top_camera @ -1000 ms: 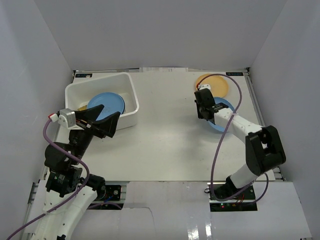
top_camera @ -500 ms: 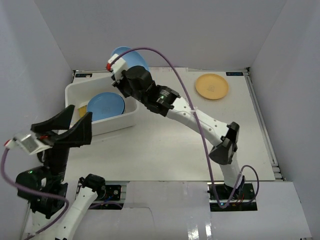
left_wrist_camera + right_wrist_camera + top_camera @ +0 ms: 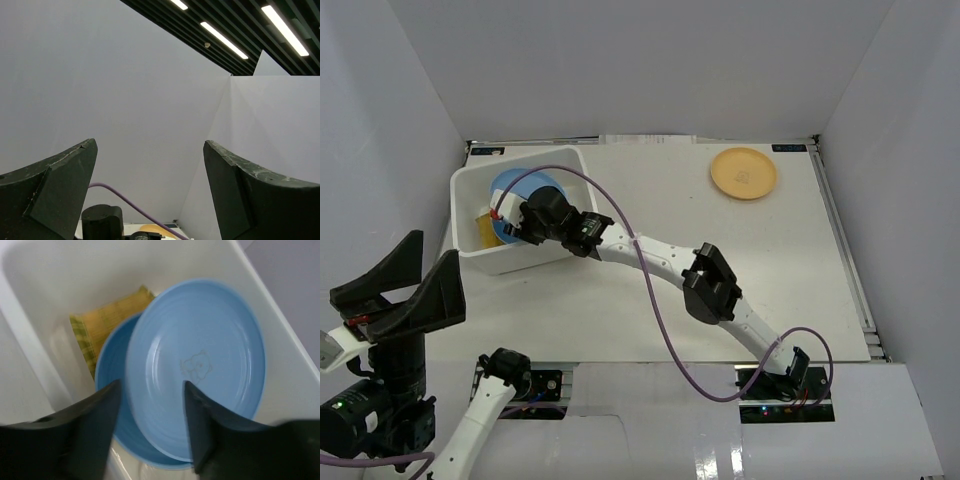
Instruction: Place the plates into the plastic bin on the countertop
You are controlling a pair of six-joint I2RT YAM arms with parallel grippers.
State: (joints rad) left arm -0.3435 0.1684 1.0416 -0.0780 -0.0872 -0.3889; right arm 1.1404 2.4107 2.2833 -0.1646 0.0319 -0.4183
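Observation:
The white plastic bin stands at the far left of the countertop. In the right wrist view two blue plates lie inside it, the upper one resting askew on the lower one, over a yellow checked cloth. My right gripper reaches across the table and hovers over the bin; its jaws stand open above the upper blue plate, not holding it. An orange-tan plate lies at the far right. My left gripper is raised at the near left, open and empty.
White walls close in the table on three sides. The right arm stretches diagonally across the middle of the table, its purple cable looping above it. Metal rails edge the right side.
The right arm carried a blue plate from the right side over to the bin and opened its jaws above it. The left arm pulled back from the bin and rose.

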